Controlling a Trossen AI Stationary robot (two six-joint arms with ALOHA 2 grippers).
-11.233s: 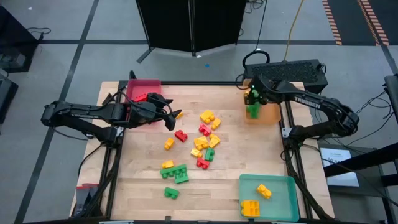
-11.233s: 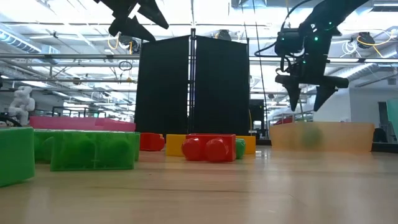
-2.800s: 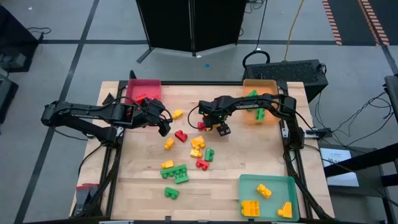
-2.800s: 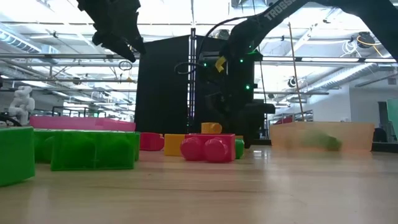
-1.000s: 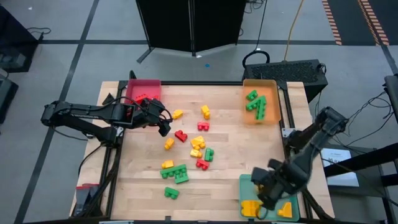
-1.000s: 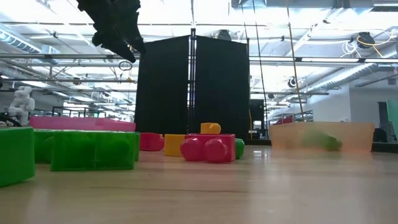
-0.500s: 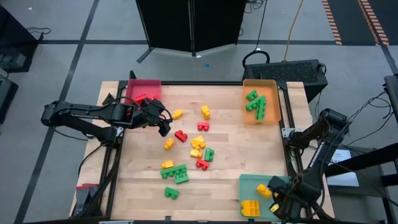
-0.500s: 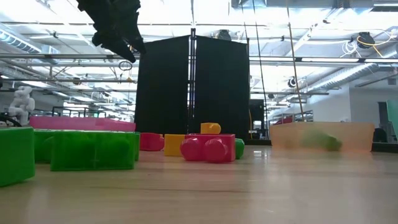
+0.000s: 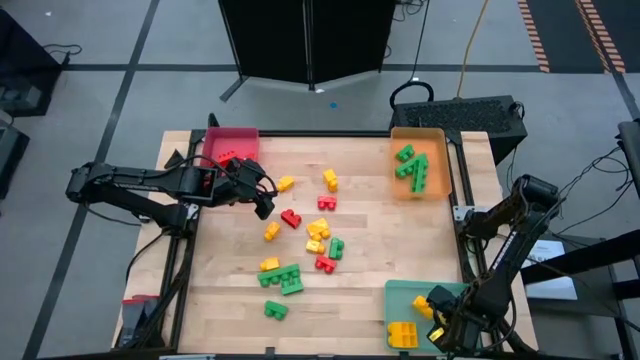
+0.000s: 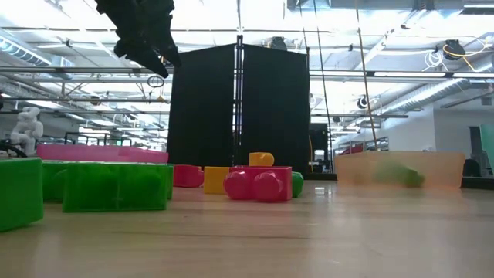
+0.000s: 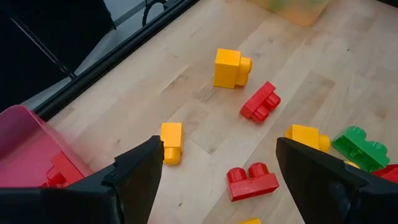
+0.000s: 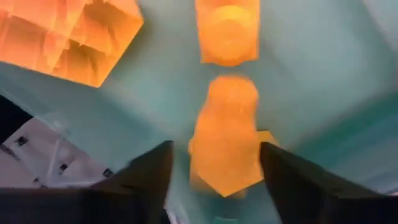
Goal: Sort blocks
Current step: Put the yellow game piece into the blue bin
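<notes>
Loose red, yellow and green blocks (image 9: 318, 232) lie on the wooden table's middle. Green blocks (image 9: 412, 166) lie in the orange tray (image 9: 439, 160), a red block (image 9: 226, 156) in the red tray (image 9: 238, 135), and yellow blocks (image 9: 403, 333) in the teal tray (image 9: 400, 292). My right gripper (image 9: 445, 325) points down into the teal tray, open, with a blurred yellow block (image 12: 225, 134) between its fingers. My left gripper (image 9: 265, 196) hovers open above the table beside the red tray, over a yellow block (image 11: 170, 142) and a red block (image 11: 252, 181). My right gripper stands with one finger on either side of the blurred yellow block's lower end (image 12: 224, 168), pointing down over the teal tray floor. A gap shows beside one finger (image 12: 146, 174). I cannot tell whether the other finger (image 12: 292, 180) touches the block.
The three trays sit at the table's far left, far right and near right corners. A black panel (image 9: 305, 40) stands beyond the far edge. Bare wood lies along the near edge left of the teal tray.
My right gripper has gone toward the table's near right corner and sunk into the teal tray, rolling as it went. It now covers the tray's near right part.
</notes>
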